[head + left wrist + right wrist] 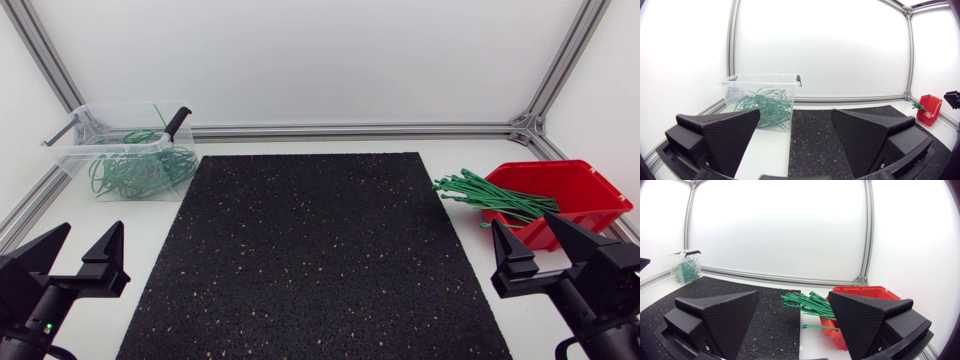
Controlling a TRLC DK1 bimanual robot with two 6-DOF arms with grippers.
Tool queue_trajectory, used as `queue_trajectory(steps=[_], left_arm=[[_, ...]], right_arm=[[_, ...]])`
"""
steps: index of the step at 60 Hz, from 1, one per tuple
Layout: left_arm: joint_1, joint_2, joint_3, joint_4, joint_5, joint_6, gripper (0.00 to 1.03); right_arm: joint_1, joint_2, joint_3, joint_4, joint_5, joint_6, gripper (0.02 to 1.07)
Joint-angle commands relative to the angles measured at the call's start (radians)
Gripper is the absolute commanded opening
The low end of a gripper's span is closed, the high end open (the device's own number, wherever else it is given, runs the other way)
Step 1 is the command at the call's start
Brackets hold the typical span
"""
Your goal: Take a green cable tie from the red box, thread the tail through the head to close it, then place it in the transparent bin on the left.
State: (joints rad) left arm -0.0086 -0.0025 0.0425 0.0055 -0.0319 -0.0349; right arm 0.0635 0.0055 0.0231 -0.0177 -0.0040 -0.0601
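The red box (pixel 560 200) stands at the right of the table, with a bundle of green cable ties (pixel 490 196) sticking out over its left rim. The right wrist view shows the red box (pixel 862 302) and the cable ties (pixel 807 304) just ahead of my right gripper (pixel 795 315), which is open and empty. The transparent bin (pixel 122 148) sits at the back left and holds several closed green ties (pixel 135 172). My left gripper (pixel 75 255) rests open at the front left, with the bin (pixel 760 97) ahead of it.
A black speckled mat (pixel 315 255) covers the middle of the table between the two arms. The bin carries a black-handled latch (pixel 177 122) on its rim. Aluminium frame rails (pixel 350 130) run along the back edge.
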Motion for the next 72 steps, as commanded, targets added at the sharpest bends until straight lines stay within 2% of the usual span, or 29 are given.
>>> queue_trajectory(steps=[1, 27, 43, 67, 72], left_arm=[[0.002, -0.010, -0.041, -0.018, -0.011, -0.026, 1.00], [0.004, -0.010, -0.041, -0.016, -0.011, -0.026, 1.00], [0.006, -0.010, -0.041, -0.016, -0.011, -0.025, 1.00], [0.007, -0.010, -0.041, -0.016, -0.011, -0.025, 1.00], [0.007, -0.010, -0.041, -0.018, -0.011, -0.023, 1.00]], right_arm=[[0.002, -0.010, -0.023, 0.007, -0.005, 0.002, 1.02], [0.001, -0.013, -0.011, 0.021, -0.004, 0.000, 1.02], [-0.001, -0.002, 0.156, -0.036, 0.015, 0.002, 1.02], [-0.004, 0.309, 0.425, -0.100, 0.045, 0.025, 1.02], [-0.005, 0.395, 0.503, -0.159, 0.053, 0.036, 1.02]])
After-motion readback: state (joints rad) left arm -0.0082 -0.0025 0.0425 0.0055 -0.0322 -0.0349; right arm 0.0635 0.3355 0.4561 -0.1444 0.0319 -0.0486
